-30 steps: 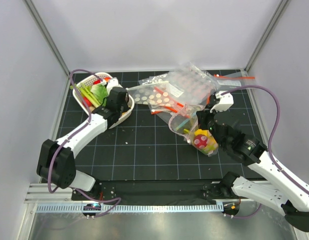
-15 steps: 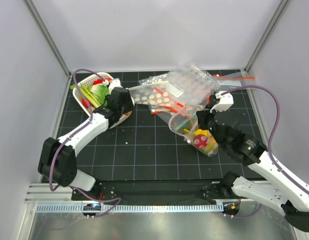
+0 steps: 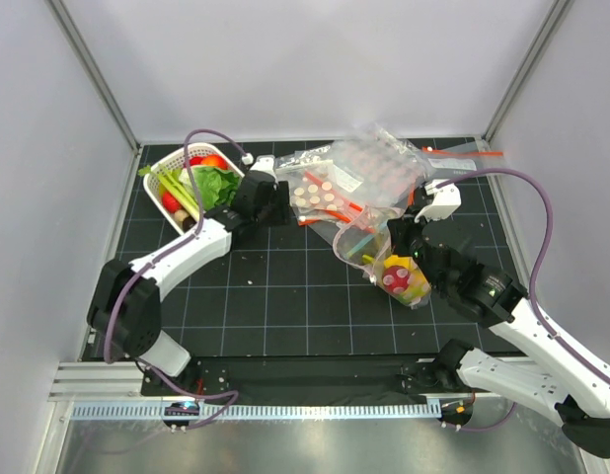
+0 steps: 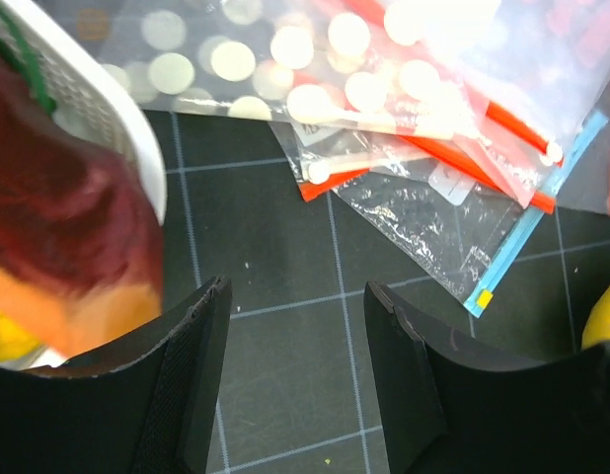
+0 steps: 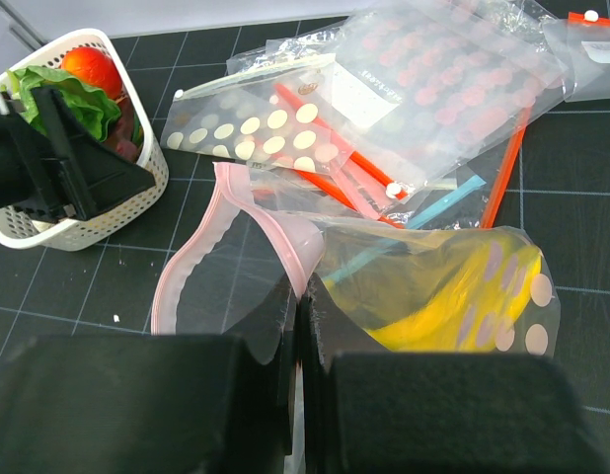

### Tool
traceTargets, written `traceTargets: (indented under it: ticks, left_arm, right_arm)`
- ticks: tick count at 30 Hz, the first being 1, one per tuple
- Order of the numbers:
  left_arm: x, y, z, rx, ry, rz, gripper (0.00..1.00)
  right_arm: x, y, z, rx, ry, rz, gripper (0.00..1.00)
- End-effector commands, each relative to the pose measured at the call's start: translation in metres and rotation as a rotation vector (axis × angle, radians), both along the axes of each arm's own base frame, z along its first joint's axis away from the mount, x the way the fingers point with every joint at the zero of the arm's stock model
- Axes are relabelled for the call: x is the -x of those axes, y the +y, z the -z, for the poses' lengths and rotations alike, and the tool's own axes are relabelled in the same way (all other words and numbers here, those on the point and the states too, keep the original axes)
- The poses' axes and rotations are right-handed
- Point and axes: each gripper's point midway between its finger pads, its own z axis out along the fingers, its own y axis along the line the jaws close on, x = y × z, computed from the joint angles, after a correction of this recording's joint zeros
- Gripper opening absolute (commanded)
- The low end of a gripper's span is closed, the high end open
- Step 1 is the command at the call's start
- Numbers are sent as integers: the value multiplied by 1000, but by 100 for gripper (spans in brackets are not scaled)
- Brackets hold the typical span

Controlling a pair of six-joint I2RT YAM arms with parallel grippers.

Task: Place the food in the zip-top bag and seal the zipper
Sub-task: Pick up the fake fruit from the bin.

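Note:
My right gripper (image 5: 298,286) (image 3: 399,237) is shut on the pale pinkish mouth edge of the zip-top bag (image 5: 423,267), which lies right of centre on the mat. The zipper (image 5: 187,267) curves away to the left, and the mouth gapes. Yellow banana food (image 5: 453,296) (image 3: 406,278) lies inside the bag. More food fills the white basket (image 3: 165,163): a red fruit (image 5: 88,67) and green leaves (image 3: 214,183). My left gripper (image 4: 295,296) (image 3: 273,202) hovers open over bare mat just right of the basket, with nothing between its fingers. A blurred red-orange fruit (image 4: 58,227) shows outside its left finger.
A heap of other clear dotted bags with red strips (image 3: 359,173) covers the back middle of the mat, and one bag with a blue strip (image 4: 517,242) lies beside it. The basket's rim (image 4: 98,94) is close to my left gripper. White walls enclose the black gridded mat.
My left arm has come out of the basket and swung right toward the heap of bags, and its jaws have opened. The right arm and bag have not moved.

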Motion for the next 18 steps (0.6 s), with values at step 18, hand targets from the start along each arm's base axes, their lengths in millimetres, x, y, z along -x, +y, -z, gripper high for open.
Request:
traceTargets:
  ticks: [18]
  left_arm:
    - [-11, 114, -37, 136, -183, -443, 53]
  right_arm:
    - [-2, 0, -18, -53, -61, 4, 3]
